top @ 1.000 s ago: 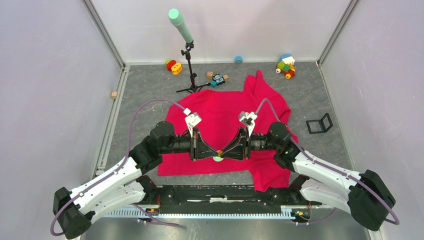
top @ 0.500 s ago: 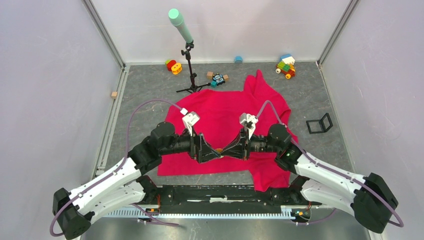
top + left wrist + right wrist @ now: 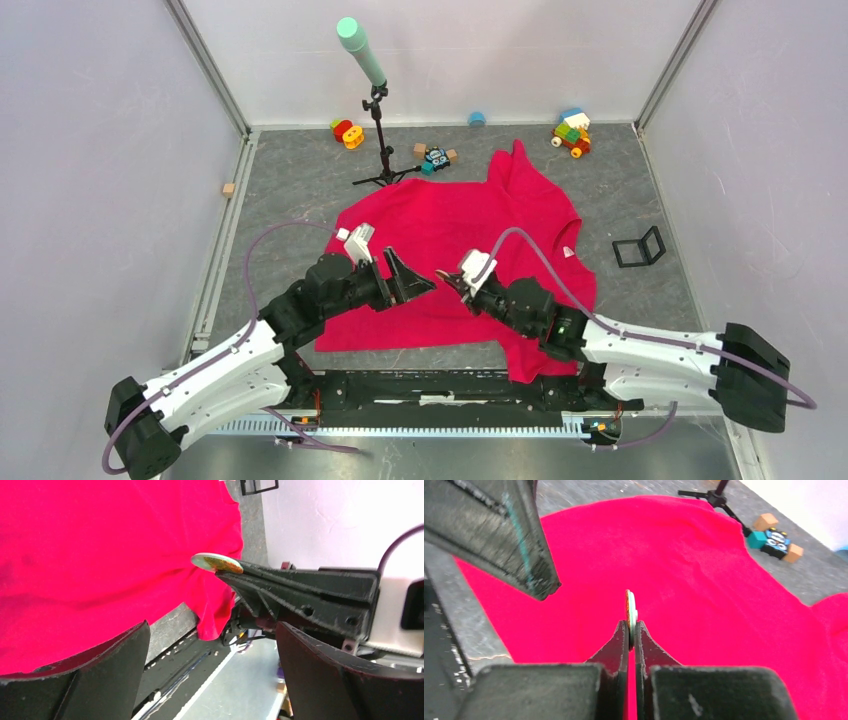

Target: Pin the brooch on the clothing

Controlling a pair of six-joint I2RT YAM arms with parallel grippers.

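I see the brooch [image 3: 630,611] pinched by its rim in the right gripper [image 3: 631,626], fingers clamped on it. The disc is edge-on to that wrist camera, over the clothing [image 3: 450,220] toward its 6 o'clock hem. Left gripper [image 3: 212,630] is spread wide, holding nothing. Mottled grey table [image 3: 290,170], pale walls, toys [image 3: 572,132] at 1 o'clock, a stand [image 3: 378,130] at 12.

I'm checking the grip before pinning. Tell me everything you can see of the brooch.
The brooch is a small, thin round disc with a mottled yellowish-green face and a pale rim; it looks hard. The right gripper, shut, pinches it by one edge, so most of the disc juts past its tips. It hangs over the red shirt and seems clear of the fabric. The open left gripper stands apart from it. No pin shows.
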